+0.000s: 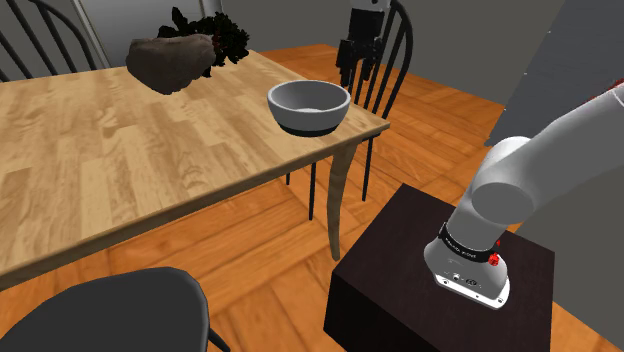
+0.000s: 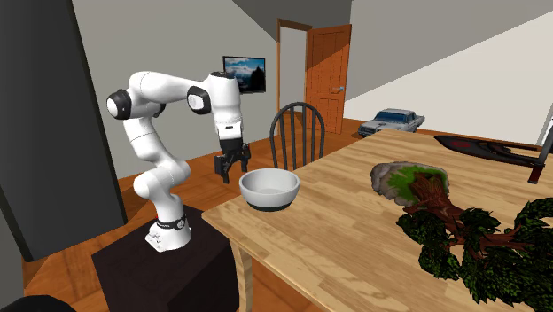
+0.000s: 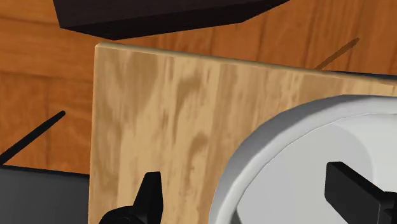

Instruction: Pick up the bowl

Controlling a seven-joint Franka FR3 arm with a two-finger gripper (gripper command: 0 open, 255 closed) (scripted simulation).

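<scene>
Fingers (image 3: 151,196) of the end effector (image 3: 245,183) spread apart — released — flanking the rim of the grey bowl (image 3: 280,146).

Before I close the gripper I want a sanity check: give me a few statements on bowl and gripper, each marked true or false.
1. The bowl stands near a corner of the table. True.
2. The gripper is shut on the bowl. False: its fingers stand apart, and the bowl rests on the table.
3. The bowl lies upside down. False: it is upright, opening upward.
4. In the wrist view, one finger is over the bowl's inside, the other outside its rim. True.
</scene>
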